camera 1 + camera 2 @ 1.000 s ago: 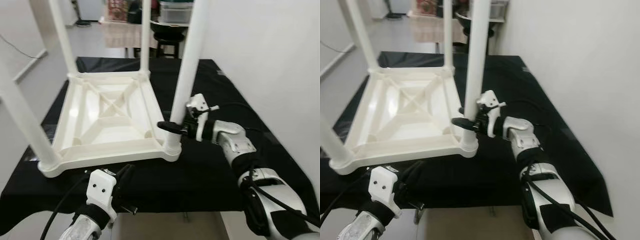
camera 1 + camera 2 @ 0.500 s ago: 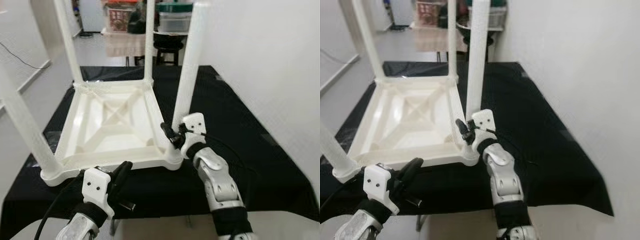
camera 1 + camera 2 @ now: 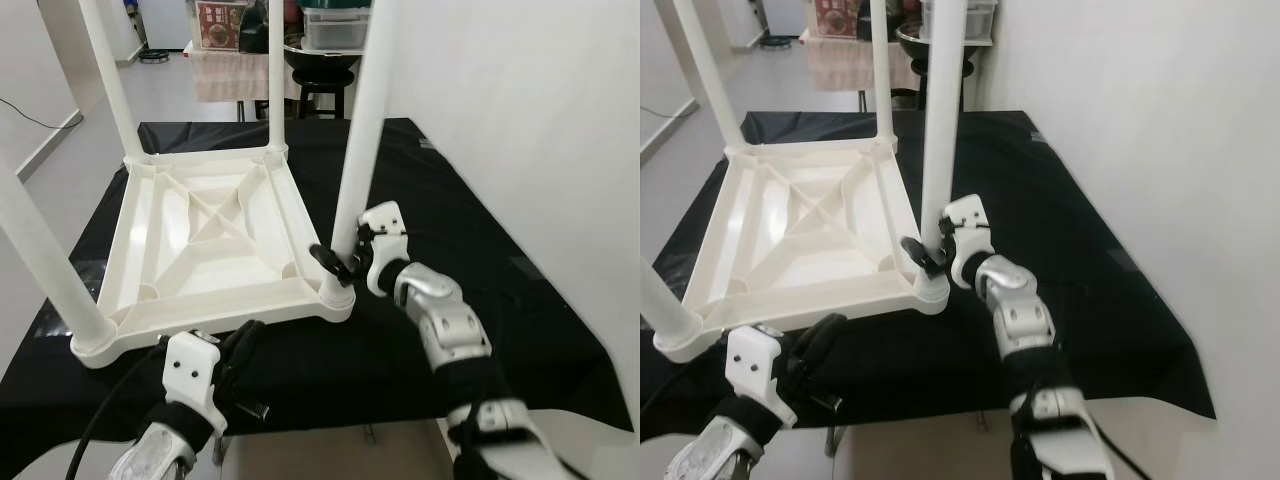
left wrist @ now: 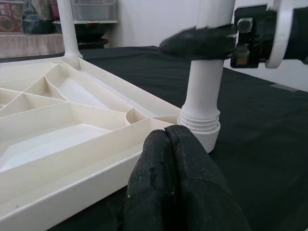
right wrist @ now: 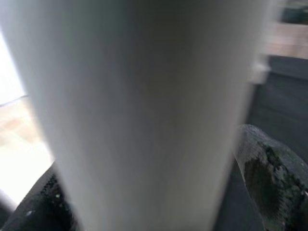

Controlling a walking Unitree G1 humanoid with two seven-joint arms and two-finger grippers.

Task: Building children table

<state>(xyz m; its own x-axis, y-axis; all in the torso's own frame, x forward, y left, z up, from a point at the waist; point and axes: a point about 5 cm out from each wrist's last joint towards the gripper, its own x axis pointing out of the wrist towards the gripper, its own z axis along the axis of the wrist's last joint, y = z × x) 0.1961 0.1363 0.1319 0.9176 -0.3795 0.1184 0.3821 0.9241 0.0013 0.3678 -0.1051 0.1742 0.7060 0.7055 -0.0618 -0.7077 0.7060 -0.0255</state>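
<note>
Upturned on the black-draped surface (image 3: 500, 270) lies the white plastic children's table (image 3: 205, 245), its ribbed underside facing up and its four legs pointing upward. Three legs stand at the far-left, far-right and near-left corners; the fourth, the near-right leg (image 3: 357, 150), rises from a ringed socket at the corner closest to the right arm.

The right gripper (image 3: 342, 262) sits low on that near-right leg, just above the socket, with its two black fingers open around the white tube, one on each side. The right wrist view confirms this: the blurred pale tube (image 5: 144, 110) stands in the gap, with a dark finger (image 5: 267, 178) standing open on either side. The silver right arm reaches in from the near edge of the surface, elbow bent.

The left gripper (image 3: 240, 355) is at the near edge of the surface, just in front of the table's near rim, and touches nothing. In the left wrist view its black fingers (image 4: 178, 183) are pressed together, tips pointing toward the socket of the near-right leg (image 4: 202, 96), with the right gripper's finger visible across that leg higher up.

Beyond the surface, a pale floor, a dark stool (image 3: 325, 85) and stacked storage boxes (image 3: 335, 25) are in view, and a white wall runs along the right side.
</note>
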